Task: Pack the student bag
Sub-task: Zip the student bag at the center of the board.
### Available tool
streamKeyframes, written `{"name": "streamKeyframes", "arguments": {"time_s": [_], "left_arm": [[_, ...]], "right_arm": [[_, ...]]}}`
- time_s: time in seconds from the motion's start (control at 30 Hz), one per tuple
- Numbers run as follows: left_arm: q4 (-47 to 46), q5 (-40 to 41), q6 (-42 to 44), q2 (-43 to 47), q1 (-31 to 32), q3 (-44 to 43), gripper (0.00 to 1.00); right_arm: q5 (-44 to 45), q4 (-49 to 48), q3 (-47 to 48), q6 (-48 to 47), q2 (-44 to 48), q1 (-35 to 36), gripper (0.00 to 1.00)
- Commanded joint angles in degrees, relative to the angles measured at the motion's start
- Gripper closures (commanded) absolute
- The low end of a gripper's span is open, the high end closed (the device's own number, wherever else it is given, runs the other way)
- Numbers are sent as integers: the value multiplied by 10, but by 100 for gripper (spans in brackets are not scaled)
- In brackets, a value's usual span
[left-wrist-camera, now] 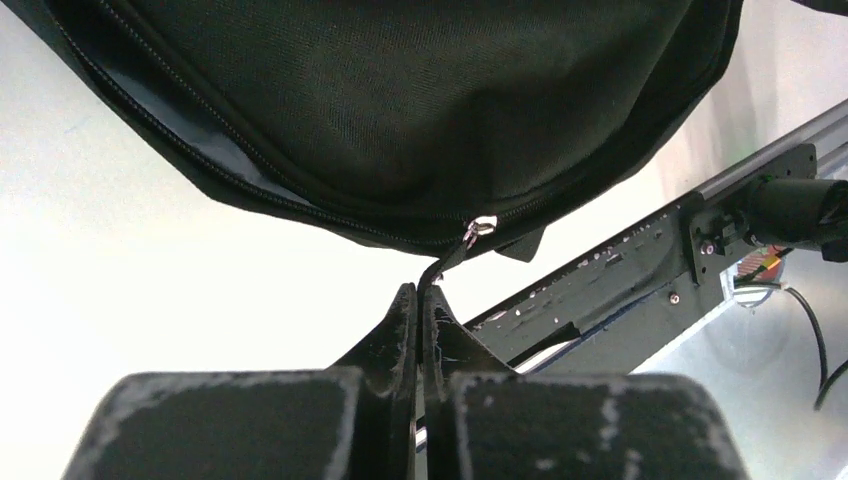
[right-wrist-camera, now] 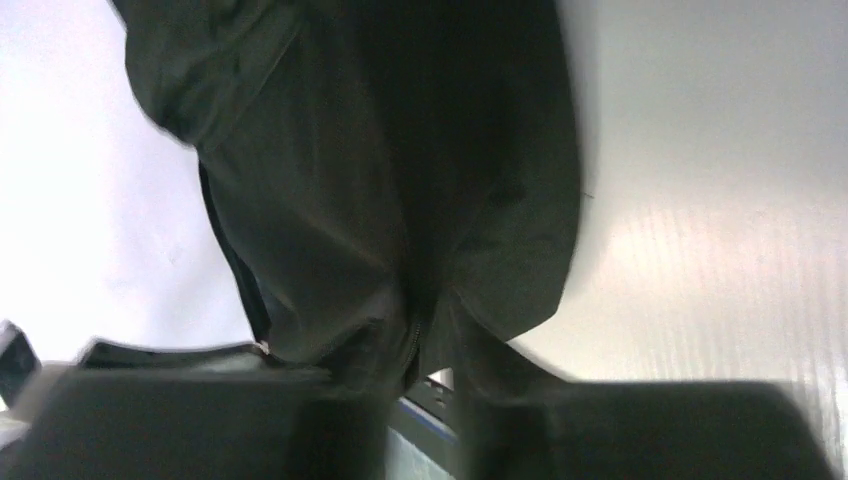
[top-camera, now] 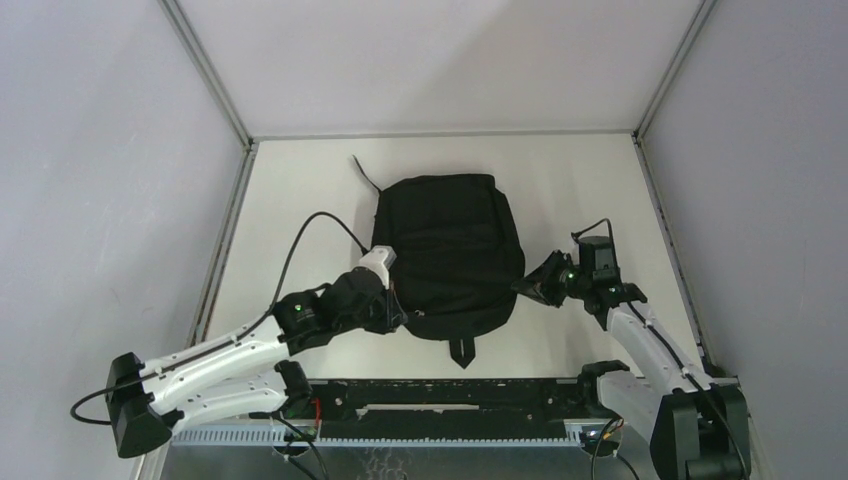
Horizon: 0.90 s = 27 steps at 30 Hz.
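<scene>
The student bag (top-camera: 450,245), a large black fabric backpack, lies flat in the middle of the white table, its top loop (top-camera: 462,352) pointing toward me. My left gripper (top-camera: 397,302) is at the bag's near left edge. In the left wrist view the gripper (left-wrist-camera: 420,297) is shut on the black zip pull tab (left-wrist-camera: 445,265), which hangs from the metal slider (left-wrist-camera: 480,228) on the bag (left-wrist-camera: 420,110). My right gripper (top-camera: 528,286) is at the bag's right edge. In the blurred right wrist view it (right-wrist-camera: 420,392) is closed on a fold of the bag's fabric (right-wrist-camera: 380,190).
A black mounting rail (top-camera: 450,392) runs along the near table edge and also shows in the left wrist view (left-wrist-camera: 640,265). A thin black strap (top-camera: 365,176) trails from the bag's far left corner. Grey walls close the table on three sides.
</scene>
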<state>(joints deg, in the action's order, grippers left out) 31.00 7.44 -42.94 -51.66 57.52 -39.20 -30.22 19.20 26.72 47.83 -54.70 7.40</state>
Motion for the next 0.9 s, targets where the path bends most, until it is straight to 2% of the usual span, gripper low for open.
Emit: {"name": "streamKeyframes", "arguments": {"time_s": [0.0,0.03,0.07,0.17,0.27,0.37,0.47,0.57,0.63,0.73,0.87], "left_arm": [[15,19,24,12,-15,0,100],[6,10,28,11,-14,-2,100],[-6,1,32,10,-14,-3,100],[-42,-29,43,8,-14,-4,100],[-78,-68,57,-4,-14,-6,100],[-110,-118,67,-26,-7,-9,100],[-124,-138,75,-59,4,-21,100],[-135,-152,76,-88,16,-34,100],[-143,-157,73,-98,22,-37,100],[-144,-150,70,-97,23,-36,100],[-111,-97,72,-61,19,-26,100]], "right_arm": [[16,11,35,-49,-3,-36,45],[12,25,47,-57,0,-33,27],[10,42,53,-62,6,-30,16],[20,92,56,-55,37,-13,5],[31,123,42,-10,86,30,4],[40,108,11,74,128,83,3],[47,30,-30,150,143,140,3],[56,-44,-52,195,110,187,5],[63,-77,-53,203,79,214,12],[62,-97,-49,190,43,215,46],[54,-47,-43,121,50,131,88]]}}
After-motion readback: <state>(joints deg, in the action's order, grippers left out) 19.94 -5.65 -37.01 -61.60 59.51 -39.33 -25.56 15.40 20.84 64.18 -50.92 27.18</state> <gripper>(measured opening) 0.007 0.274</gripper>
